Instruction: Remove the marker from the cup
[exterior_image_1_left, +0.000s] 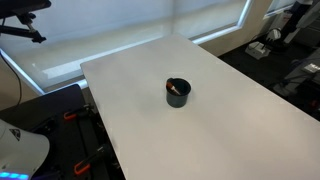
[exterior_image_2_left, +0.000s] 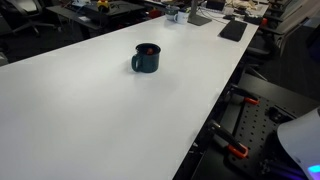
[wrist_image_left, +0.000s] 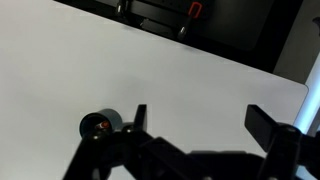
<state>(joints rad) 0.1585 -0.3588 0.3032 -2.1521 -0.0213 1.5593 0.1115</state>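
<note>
One cup (exterior_image_1_left: 178, 93) upright on white bench (exterior_image_1_left: 230, 130), near frame centre in an exterior view. Marker (exterior_image_1_left: 177, 89) inside cup, reddish end showing at rim. In an exterior view, cup (exterior_image_2_left: 146, 59) sits upper centre, handle toward frame left, marker (exterior_image_2_left: 147, 48) red at its mouth. Orange-handled clamps (exterior_image_2_left: 237, 152) at bench edge, lower right. Wrist view: end effector (wrist_image_left: 200, 128) along bottom edge, jaws spread wide, gripping nothing. Cup (wrist_image_left: 100, 125) lower left, outside gap, left of one finger (wrist_image_left: 138, 118). Marker (wrist_image_left: 98, 124) reddish in cup's dark inside.
</note>
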